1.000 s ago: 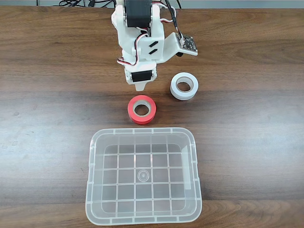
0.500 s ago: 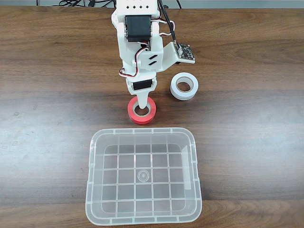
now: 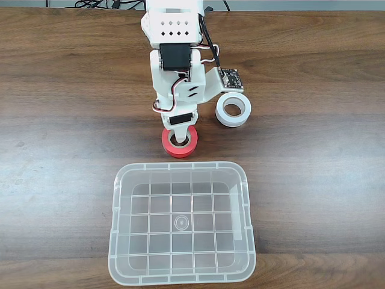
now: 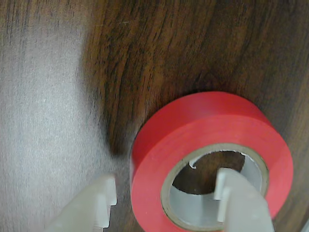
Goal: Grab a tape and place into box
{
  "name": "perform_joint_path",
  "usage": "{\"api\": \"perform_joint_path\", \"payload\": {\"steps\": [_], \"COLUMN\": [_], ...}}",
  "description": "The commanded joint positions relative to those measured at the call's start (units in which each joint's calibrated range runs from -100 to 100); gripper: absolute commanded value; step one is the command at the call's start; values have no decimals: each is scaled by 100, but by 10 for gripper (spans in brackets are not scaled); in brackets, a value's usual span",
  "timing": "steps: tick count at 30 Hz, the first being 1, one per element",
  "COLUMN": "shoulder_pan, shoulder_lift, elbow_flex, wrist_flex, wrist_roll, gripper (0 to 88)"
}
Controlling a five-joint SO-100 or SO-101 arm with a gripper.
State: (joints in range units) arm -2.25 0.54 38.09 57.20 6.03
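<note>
Wrist view shows the fingers [image 4: 164, 193] spread and straddling one wall of the red ring-shaped roll of tape with a greyish-tan inner core [image 4: 212, 126]: one translucent finger [image 4: 241, 203] sits inside the core opening, the other [image 4: 91, 205] stands outside the roll over the bare wood, with a gap still between that outer finger and the red wall. Nothing is pinched yet. The tape lies flat on the dark brown wooden table [image 4: 43, 96].

From the fixed view, the white arm's fingers [image 3: 180, 133] reach down into the red tape [image 3: 179, 142], which sits directly beneath them. Just off to the right of the fingers in that view lies a white ring-shaped roll of tape [image 3: 233, 109], apart from the red one. Below the fingers in the same view, close to the red roll but not touching it, stands the clear translucent rectangular plastic box with a grid-patterned bottom [image 3: 118, 198], with nothing inside it.

The step in hand looks like the grasp itself. The next move likely calls for closing the fingers on the roll's wall, lifting, then carrying it over the box rim.

Counted: one red roll, one white roll, one box, one arm.
</note>
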Motion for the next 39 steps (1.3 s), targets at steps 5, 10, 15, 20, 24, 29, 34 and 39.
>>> {"api": "perform_joint_path", "payload": {"steps": [5, 10, 15, 20, 24, 29, 34, 39], "shoulder_pan": [43, 43, 43, 43, 43, 43, -9, -31], "shoulder_lift": [106, 26, -634, -1639, -2396, -3168, -3232, -2508], "elbow_flex": [-423, -502, -502, -502, -502, -896, -2341, -3760], "wrist_flex": [-164, -95, 230, 795, 1172, 1540, 1763, 1720], "wrist_roll": [19, 19, 25, 25, 25, 25, -18, -33], "gripper": [53, 53, 53, 53, 56, 56, 57, 57]}}
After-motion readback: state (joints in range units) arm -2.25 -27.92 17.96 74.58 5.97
